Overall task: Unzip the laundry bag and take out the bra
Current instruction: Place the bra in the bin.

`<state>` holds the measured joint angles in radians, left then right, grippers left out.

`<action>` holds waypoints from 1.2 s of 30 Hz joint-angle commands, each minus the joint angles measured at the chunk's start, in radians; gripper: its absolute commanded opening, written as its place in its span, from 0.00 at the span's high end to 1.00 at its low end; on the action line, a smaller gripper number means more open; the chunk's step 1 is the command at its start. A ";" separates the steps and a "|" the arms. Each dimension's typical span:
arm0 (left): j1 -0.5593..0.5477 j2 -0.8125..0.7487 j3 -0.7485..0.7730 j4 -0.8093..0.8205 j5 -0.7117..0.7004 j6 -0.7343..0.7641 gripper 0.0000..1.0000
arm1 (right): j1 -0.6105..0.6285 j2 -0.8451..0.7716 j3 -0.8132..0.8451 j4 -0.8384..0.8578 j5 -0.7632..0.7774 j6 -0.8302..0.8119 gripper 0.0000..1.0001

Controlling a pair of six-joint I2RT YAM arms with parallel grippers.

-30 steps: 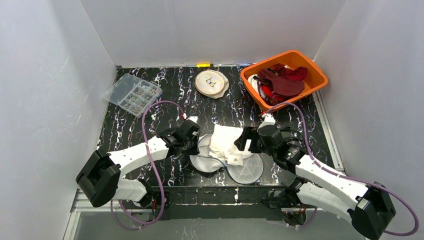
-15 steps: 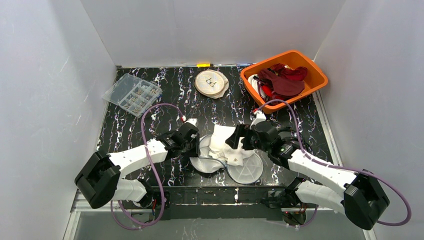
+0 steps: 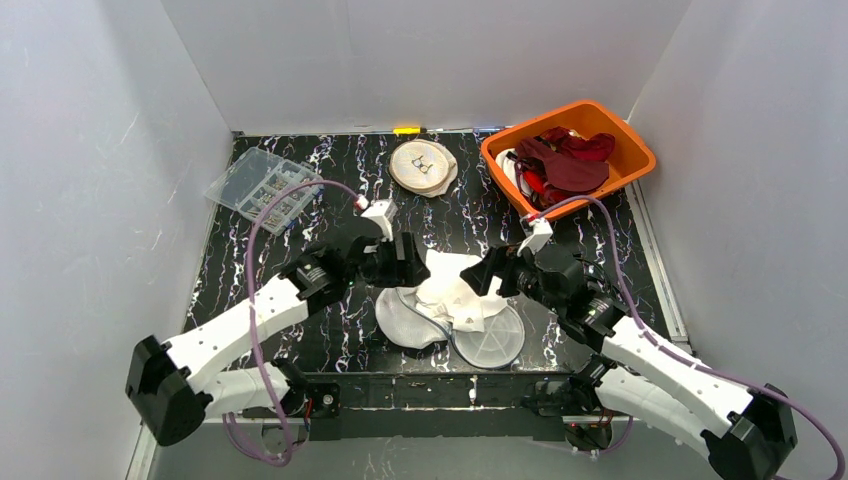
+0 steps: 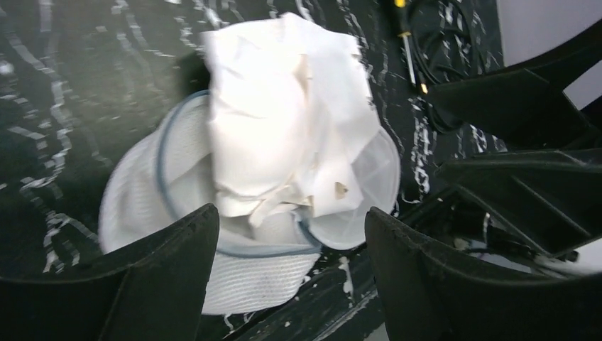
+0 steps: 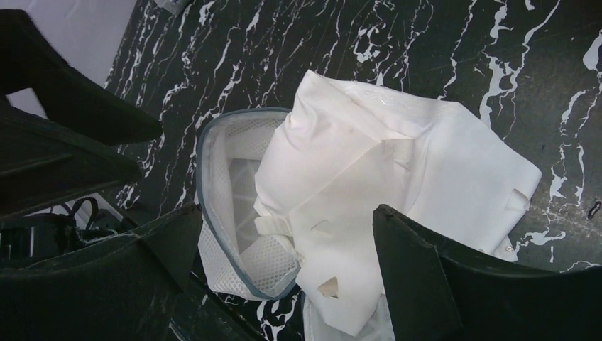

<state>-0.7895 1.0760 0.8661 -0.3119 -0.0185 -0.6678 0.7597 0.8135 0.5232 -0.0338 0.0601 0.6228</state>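
We see a lab-like robot test cell: plain white panels (image 3: 100, 150) wall in the black marbled worktop (image 3: 470, 215) on three sides, and a left arm (image 3: 235, 330) and right arm (image 3: 665, 360) trailing purple cables (image 3: 250, 270) are mounted at its near edge.

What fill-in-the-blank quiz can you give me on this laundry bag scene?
The bra draped over the open mesh laundry bag is ____ in colour.
The bin holding dark red clothes is ____.
The left tool and the right tool both have their jaws ____.
Missing words: white, orange, open.
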 commanded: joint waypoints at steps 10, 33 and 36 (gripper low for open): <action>0.086 0.318 0.039 0.133 0.329 0.024 0.07 | -0.002 -0.133 -0.035 -0.017 -0.035 0.030 0.03; 0.156 0.507 0.000 0.262 0.421 0.013 0.41 | -0.002 -0.200 -0.046 -0.017 -0.047 0.037 0.03; 0.157 0.515 -0.015 0.306 0.454 -0.004 0.43 | -0.002 -0.208 -0.051 -0.021 -0.041 0.038 0.03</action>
<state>-0.6376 1.5867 0.8635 -0.0555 0.3580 -0.6598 0.7597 0.6266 0.4877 -0.0734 0.0223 0.6552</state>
